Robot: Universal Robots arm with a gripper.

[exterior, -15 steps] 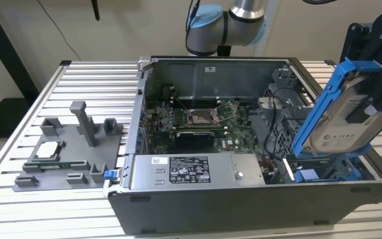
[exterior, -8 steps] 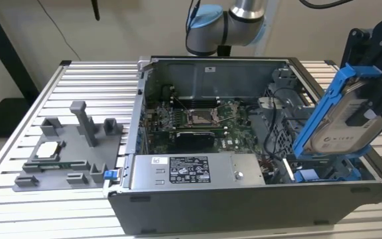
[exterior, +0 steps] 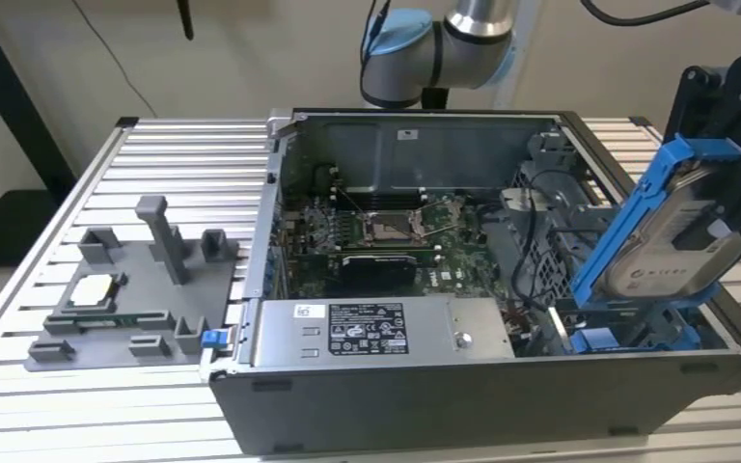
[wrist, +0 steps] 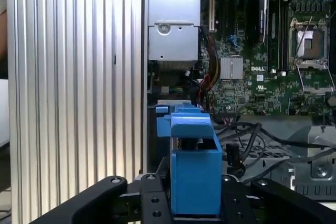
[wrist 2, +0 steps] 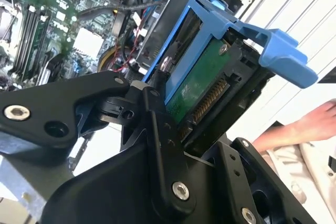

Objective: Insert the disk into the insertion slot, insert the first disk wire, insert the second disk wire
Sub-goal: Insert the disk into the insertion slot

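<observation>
The disk is clamped in my gripper and tilted steeply, blue carrier uppermost. Its lower end is right at the insertion slot, though I cannot tell if they touch. The slot is in the front corner of the open computer case, towards the exterior view's right on the bench.

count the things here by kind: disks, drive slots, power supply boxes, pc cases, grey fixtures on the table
disk: 1, clamped in the gripper above the case
insertion slot: 1
power-supply box: 1
open computer case: 1
grey fixture: 1, beside the case
total: 5
</observation>
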